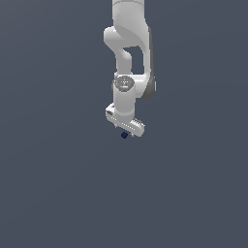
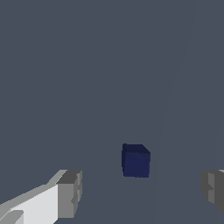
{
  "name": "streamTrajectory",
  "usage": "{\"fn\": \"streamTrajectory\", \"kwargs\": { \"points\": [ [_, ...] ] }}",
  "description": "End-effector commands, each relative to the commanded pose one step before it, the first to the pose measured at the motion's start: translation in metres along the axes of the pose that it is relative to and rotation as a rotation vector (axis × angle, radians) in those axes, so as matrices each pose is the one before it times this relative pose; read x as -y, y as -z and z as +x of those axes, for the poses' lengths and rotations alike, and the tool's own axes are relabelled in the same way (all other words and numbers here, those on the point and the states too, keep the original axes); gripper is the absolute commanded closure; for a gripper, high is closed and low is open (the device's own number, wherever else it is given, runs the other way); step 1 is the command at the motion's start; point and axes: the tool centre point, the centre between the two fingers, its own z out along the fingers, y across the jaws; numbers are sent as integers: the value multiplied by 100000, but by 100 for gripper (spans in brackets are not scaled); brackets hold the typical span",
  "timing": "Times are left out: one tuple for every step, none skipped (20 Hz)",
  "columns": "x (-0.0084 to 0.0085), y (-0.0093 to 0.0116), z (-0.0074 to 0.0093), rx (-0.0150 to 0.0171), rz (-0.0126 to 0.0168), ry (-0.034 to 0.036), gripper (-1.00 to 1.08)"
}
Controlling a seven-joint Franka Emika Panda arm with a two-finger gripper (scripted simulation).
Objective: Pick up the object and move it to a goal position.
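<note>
In the exterior view, the white robot arm (image 1: 128,58) hangs down from the top of the frame over a plain dark grey-blue floor (image 1: 58,184). Its gripper (image 1: 125,131) points downward, with the wide white hand body tilted so that the end toward the exterior view's right sits lower. The object (image 1: 124,135), a tiny dark navy-blue block, shows just beneath the hand, right at the tips. From this view it cannot be told whether the block touches the fingers or the floor.

In the wrist view, the gripper (image 2: 142,194) is spread wide: one grey finger pad (image 2: 70,194) on a white finger stands at one side and the other pad shows at the opposite edge. The block (image 2: 136,160) lies on the floor between the two pads, apart from both, nearer the middle of the gap. No containers appear in either view.
</note>
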Motion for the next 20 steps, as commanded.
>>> {"fn": "streamTrajectory", "kwargs": {
  "points": [
    [-245,-348,-301,-333,-51,-2878,-92],
    [-72,-98,-84,-77,-23,-765,-92],
    [-58,-80,-70,-63,-19,-622,-92],
    [-47,-62,-54,-49,-15,-486,-92],
    [-32,-44,-39,-35,-10,-343,-92],
    [-19,-26,-23,-21,-6,-206,-92],
    [-6,-9,-8,-7,-2,-69,-92],
    [36,36,30,84,-18,455,-92],
    [0,-30,-2,0,0,0,-92],
    [1,-89,-6,0,0,0,-92],
    [2,-149,-10,0,0,0,-92],
    [-26,-203,7,-8,2,-69,-92],
    [3,-266,-18,0,0,0,-92],
    [4,-323,-22,0,0,0,-92],
    [-37,-374,4,-13,1,-97,-92],
    [5,-435,-29,0,0,0,-92],
    [-34,-482,-1,-14,0,-97,-92],
    [9,-525,-30,0,0,0,-92],
    [-30,-470,7,-15,2,-96,-92],
    [13,-415,-16,0,0,0,-92]
  ]
}}
